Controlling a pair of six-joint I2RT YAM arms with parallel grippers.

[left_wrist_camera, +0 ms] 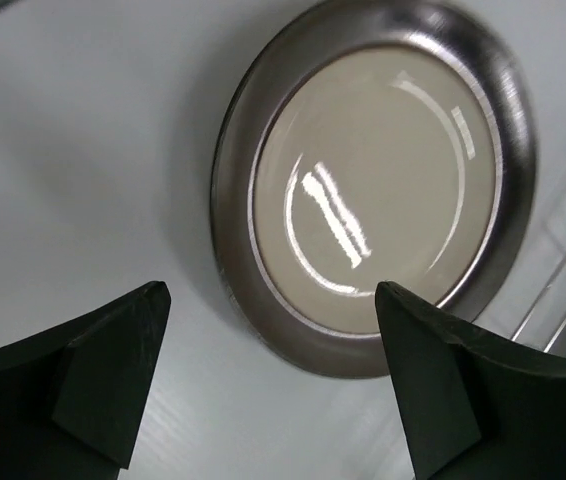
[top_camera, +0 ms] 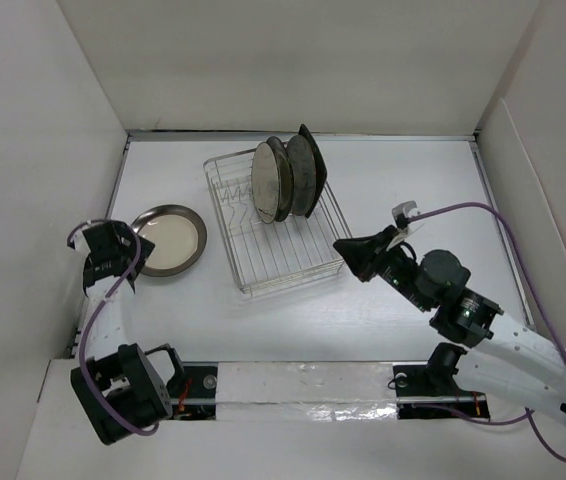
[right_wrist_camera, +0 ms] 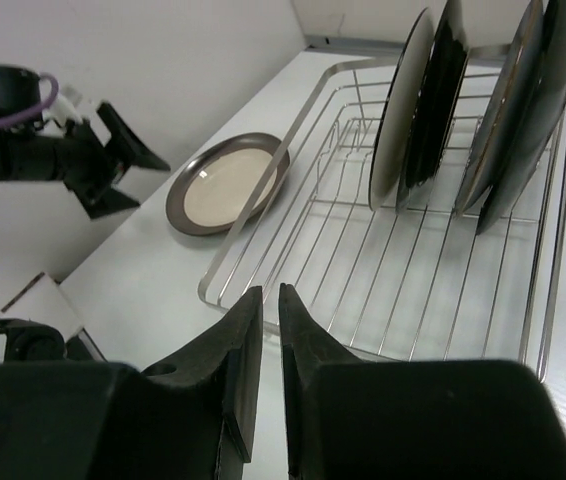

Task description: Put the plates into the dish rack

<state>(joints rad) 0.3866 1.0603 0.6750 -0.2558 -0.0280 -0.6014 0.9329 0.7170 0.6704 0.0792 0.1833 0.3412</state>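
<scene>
One round plate (top_camera: 168,240) with a brown rim and cream centre lies flat on the table left of the dish rack (top_camera: 288,285). My left gripper (top_camera: 131,248) hovers at its left edge, open, with nothing between the fingers. The left wrist view shows that plate (left_wrist_camera: 378,190) just beyond the left gripper (left_wrist_camera: 271,300). Several plates (top_camera: 283,178) stand upright at the back of the rack. My right gripper (right_wrist_camera: 270,292) points at the rack's (right_wrist_camera: 308,110) near corner, its fingers parted by a narrow gap and holding nothing. The standing plates (right_wrist_camera: 403,110) and the flat plate (right_wrist_camera: 228,185) show there too.
White walls enclose the table on the left, back and right. The rack's wire edge (left_wrist_camera: 563,290) runs close to the flat plate's right side. My left gripper (right_wrist_camera: 113,150) appears at the far left of the right wrist view. A purple cable (top_camera: 503,225) loops above the right arm.
</scene>
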